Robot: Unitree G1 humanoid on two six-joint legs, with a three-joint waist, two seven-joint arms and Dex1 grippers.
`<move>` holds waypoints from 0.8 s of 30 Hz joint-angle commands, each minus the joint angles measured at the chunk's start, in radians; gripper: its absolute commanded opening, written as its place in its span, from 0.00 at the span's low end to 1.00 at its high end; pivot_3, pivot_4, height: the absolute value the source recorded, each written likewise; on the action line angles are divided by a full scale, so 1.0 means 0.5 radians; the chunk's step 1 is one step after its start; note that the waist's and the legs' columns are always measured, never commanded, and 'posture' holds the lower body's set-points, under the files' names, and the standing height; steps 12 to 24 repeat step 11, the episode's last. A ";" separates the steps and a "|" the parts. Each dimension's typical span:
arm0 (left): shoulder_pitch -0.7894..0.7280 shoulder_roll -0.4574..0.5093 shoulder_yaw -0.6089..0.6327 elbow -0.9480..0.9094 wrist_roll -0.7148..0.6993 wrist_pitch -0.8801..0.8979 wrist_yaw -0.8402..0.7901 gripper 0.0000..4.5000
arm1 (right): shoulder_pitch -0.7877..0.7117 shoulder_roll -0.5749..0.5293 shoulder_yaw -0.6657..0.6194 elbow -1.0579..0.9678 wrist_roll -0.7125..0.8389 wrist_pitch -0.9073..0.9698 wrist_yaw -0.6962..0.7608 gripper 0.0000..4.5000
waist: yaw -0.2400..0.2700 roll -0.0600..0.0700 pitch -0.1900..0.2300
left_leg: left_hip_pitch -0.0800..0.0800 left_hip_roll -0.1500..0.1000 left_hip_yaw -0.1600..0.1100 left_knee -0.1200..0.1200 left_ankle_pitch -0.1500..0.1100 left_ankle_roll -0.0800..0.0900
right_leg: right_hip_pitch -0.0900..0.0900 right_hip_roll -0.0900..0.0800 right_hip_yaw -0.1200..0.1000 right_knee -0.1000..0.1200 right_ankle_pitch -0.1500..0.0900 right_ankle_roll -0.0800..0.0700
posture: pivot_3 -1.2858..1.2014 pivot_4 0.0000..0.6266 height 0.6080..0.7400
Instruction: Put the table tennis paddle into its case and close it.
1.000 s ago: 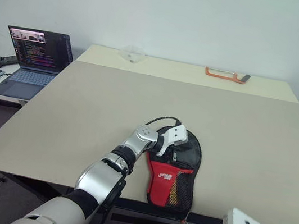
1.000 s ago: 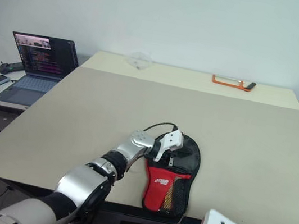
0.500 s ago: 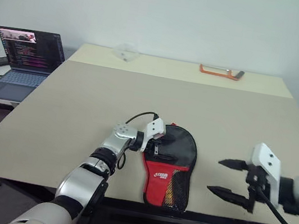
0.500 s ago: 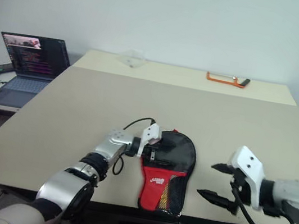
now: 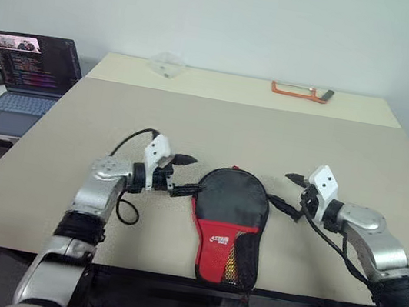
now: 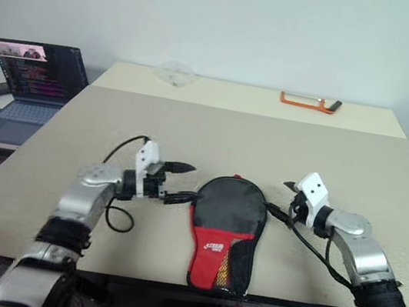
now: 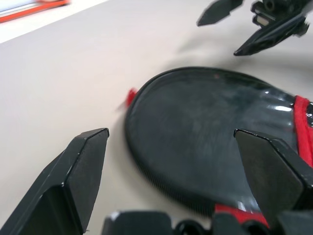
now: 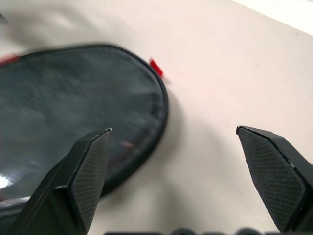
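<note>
So the case (image 5: pixel 228 223) lies flat on the table (image 5: pixel 69 171) close to its near edge, and everything here hangs on how the two arms sit around it; the round black top points toward the far edge, the red lower part with the white logo and mesh points back at the robot, so its long axis runs near-to-far. I can't see the table tennis paddle anywhere; the case looks full and lies flat, so my guess is the paddle's already inside, but I can't confirm that, and I can't tell how far the zip is done up either.

The left gripper (image 5: pixel 182 175) hangs just off the left side of the case's black top, jaws spread wide, nothing in them, its lower finger tip right by the rim; touching or not, can't say. The right gripper (image 5: pixel 291 193) mirrors it off the right side of the black top, also spread wide and empty, with a small gap between it and the rim.

Both point inward across the case, square to its long axis; the left looks a hair nearer. The little red tab (image 7: pixel 131 96) at the far end of the black top sits between them, about equally reachable; if that's the zip pull, I'd guess one side pins the case while the other goes for it.
</note>
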 commanded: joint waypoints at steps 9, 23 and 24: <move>0.357 -0.002 -0.009 -0.561 -0.012 0.067 0.429 1.00 | -0.339 0.033 -0.230 0.558 -0.194 -0.241 0.262 0.99 | 0.000 0.004 0.001 | 0.006 0.000 0.001 -0.003 0.003 -0.005 | 0.001 0.001 0.003 0.003 0.001 -0.003 | 0.52 0.24 1.00; 0.378 -0.025 -0.015 -0.592 -0.017 0.062 0.498 1.00 | -0.358 0.033 -0.232 0.576 -0.226 -0.234 0.290 0.99 | -0.003 0.004 0.001 | 0.006 0.000 0.002 -0.003 0.003 -0.005 | 0.000 0.000 0.006 0.003 0.001 -0.003 | 0.52 0.24 1.00; 0.378 -0.025 -0.015 -0.592 -0.017 0.062 0.498 1.00 | -0.358 0.033 -0.232 0.576 -0.226 -0.234 0.290 0.99 | -0.003 0.004 0.001 | 0.006 0.000 0.002 -0.003 0.003 -0.005 | 0.000 0.000 0.006 0.003 0.001 -0.003 | 0.52 0.24 1.00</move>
